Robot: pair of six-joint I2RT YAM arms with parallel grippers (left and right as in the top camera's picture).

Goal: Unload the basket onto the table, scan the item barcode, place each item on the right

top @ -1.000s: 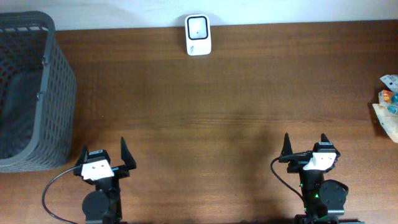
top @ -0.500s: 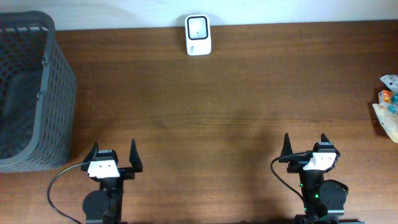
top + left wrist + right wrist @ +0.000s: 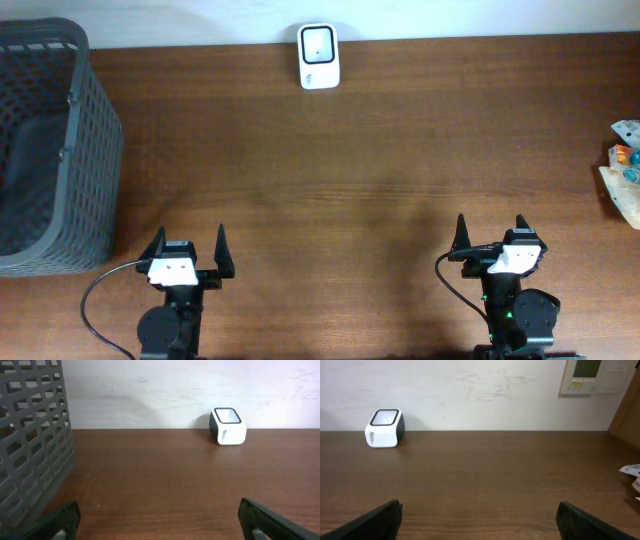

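Down at the bottom of the overhead frame, the left claw [image 3: 190, 240] sits at lower left with its jaws spread wide and nothing between them. The right claw [image 3: 490, 228] at lower right is just as wide and also empty. In each wrist view the dark fingers [image 3: 270, 521] poke in only at the bottom corners, with bare wood between them.

The brown wooden surface [image 3: 380, 150] stretches up from both claws. A grey mesh basket [image 3: 95, 150] stands at the left edge, close beside the left claw. At the right edge, partly cut off, lie some crinkled plastic packets [image 3: 625, 175], the item to scan; no barcode can be made out.

A white barcode scanner [image 3: 319, 56] with a dark-rimmed window stands at top centre, against the pale wall [image 3: 470, 395]. In the right wrist view, a beige wall panel [image 3: 587, 375] hangs at upper right.
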